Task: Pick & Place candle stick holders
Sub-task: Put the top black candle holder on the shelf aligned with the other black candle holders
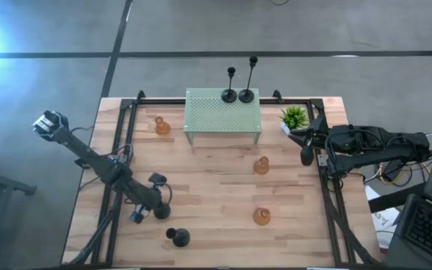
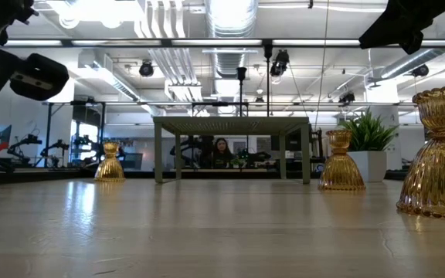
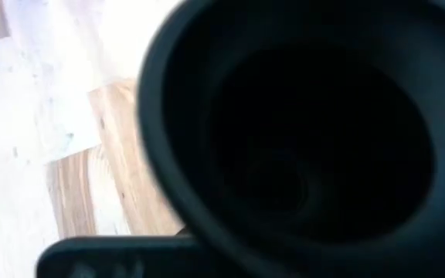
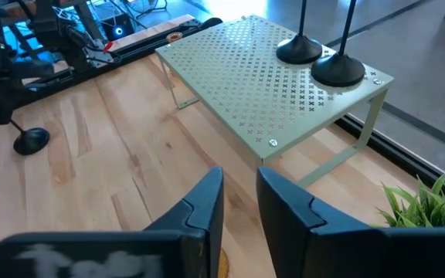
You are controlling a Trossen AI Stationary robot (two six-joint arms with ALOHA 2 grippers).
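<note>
Two black holders stand on the green shelf; left gripper (grip unclear) reaches a third, amber ones untouched.

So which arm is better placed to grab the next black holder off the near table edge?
Left. The left gripper is already over a black holder, with another black holder just beside it; the right gripper waits near the plant.
</note>
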